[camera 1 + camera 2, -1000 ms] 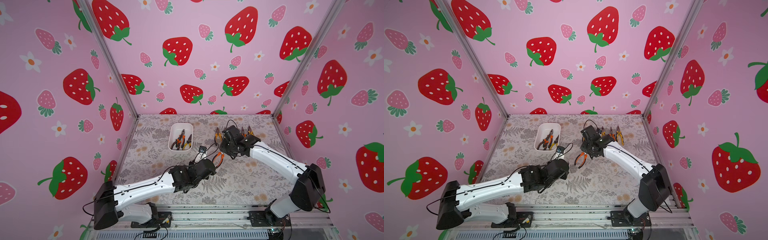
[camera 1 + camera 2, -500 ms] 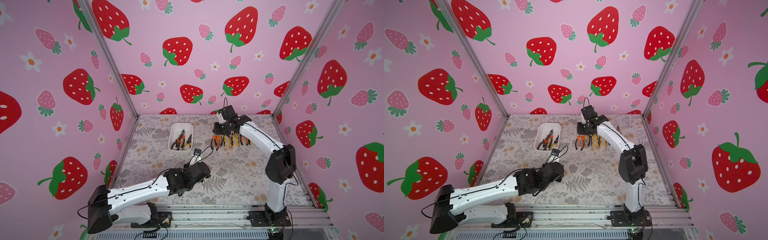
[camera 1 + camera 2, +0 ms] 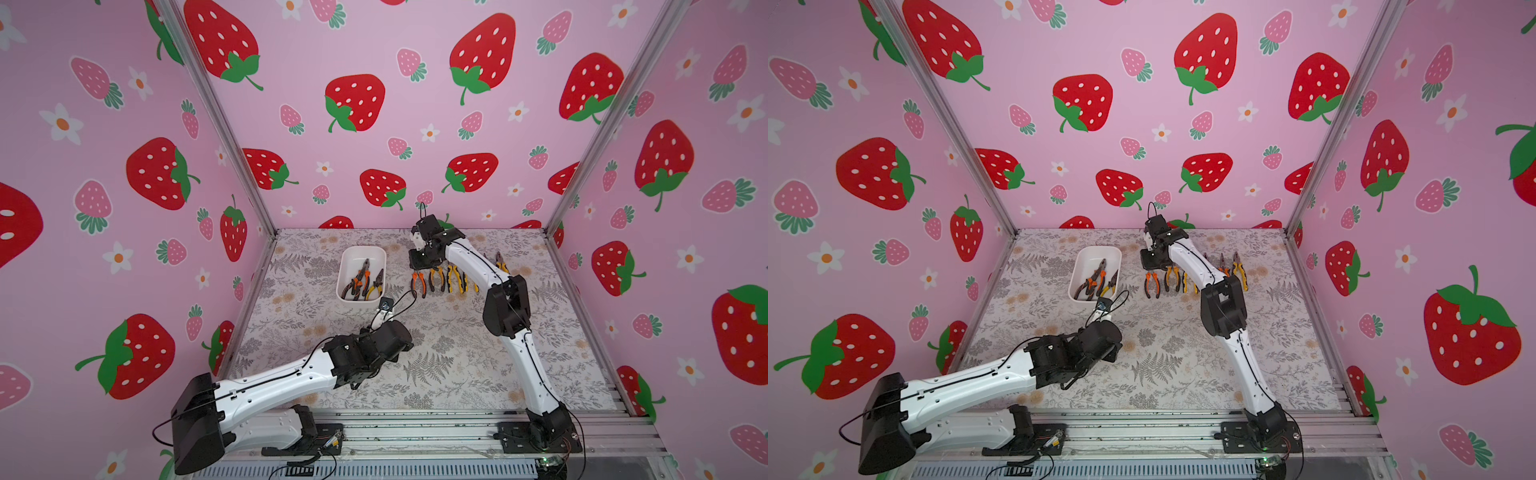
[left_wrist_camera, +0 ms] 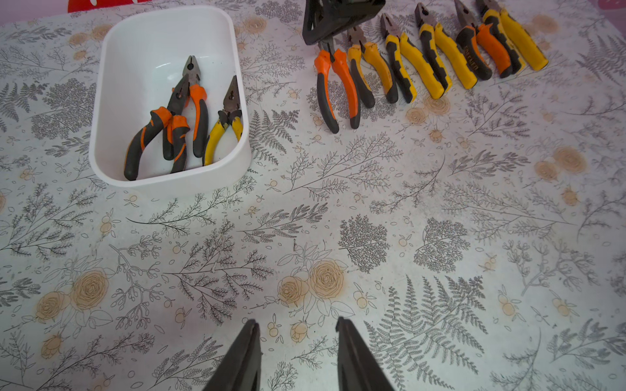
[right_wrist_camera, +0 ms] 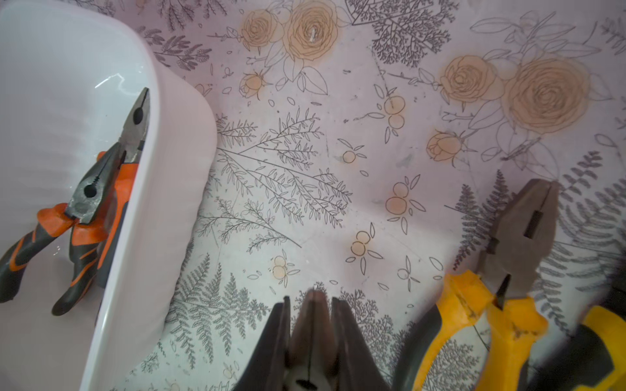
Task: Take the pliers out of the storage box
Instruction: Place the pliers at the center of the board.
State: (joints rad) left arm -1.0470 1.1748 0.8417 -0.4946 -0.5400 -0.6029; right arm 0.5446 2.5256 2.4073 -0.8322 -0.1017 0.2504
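The white storage box stands at the back left of the table. It holds three pliers: two orange-and-black and one yellow-and-black. My right gripper is shut on the metal nose of another orange-and-black pair. That pair sits at the left end of a row of several pliers lying to the right of the box. My left gripper is open with nothing in it, above bare table in front of the box.
The left arm's wrist hangs over the middle of the floral table. The right arm's elbow rises over the right part of the row. Pink strawberry walls close three sides.
The right arm swung from mid-table to the back, carrying the orange pair to the row's left end. The left arm drew back toward the front and its jaws narrowed slightly.
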